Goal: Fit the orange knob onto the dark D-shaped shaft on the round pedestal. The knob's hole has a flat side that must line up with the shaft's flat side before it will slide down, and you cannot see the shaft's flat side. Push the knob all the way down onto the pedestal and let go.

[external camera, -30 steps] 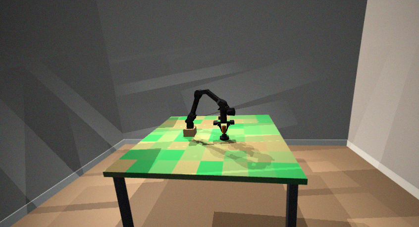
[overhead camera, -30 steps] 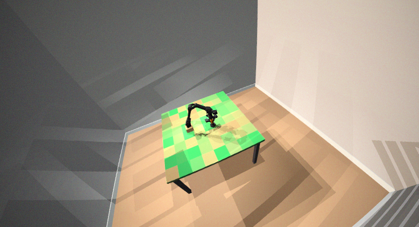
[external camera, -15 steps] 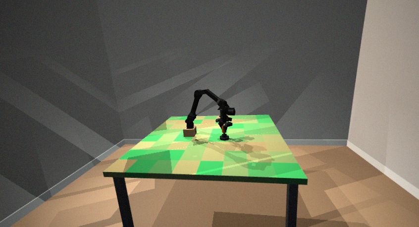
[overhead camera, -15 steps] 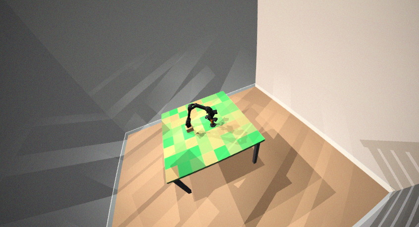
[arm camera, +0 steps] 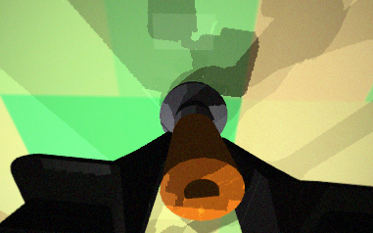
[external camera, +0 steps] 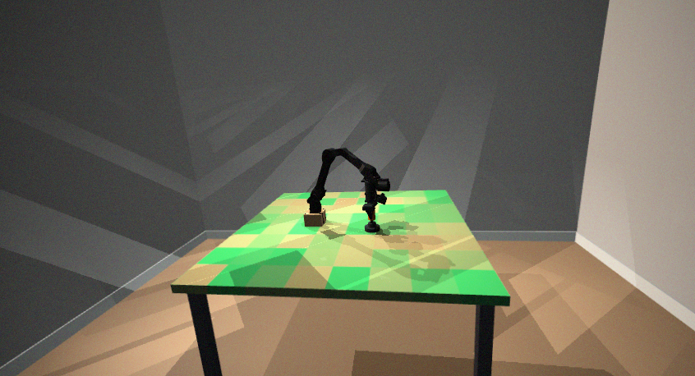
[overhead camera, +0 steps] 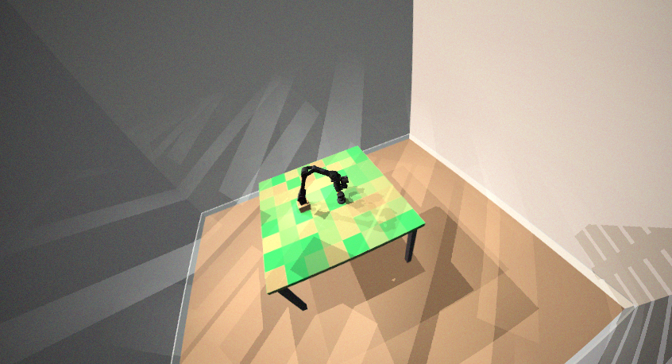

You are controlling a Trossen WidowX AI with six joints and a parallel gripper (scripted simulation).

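From the top view, the black arm (overhead camera: 314, 173) arches over the checkered counter (overhead camera: 300, 263), its jaws pointing down at the round pedestal (overhead camera: 341, 201). The exterior view shows the orange knob (external camera: 370, 211) upright just above the pedestal (external camera: 372, 227). In the wrist view, the jaws clench the knob (arm camera: 201, 162); its D-shaped hole (arm camera: 201, 188) faces the camera, and the far end meets the pedestal (arm camera: 194, 105).

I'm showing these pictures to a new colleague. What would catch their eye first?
The orange knob, clamped in the black gripper, sits in the lower middle of the wrist view, its D-shaped hole facing the camera. Just beyond its far end sits the round pedestal, on the green and yellow checked table.
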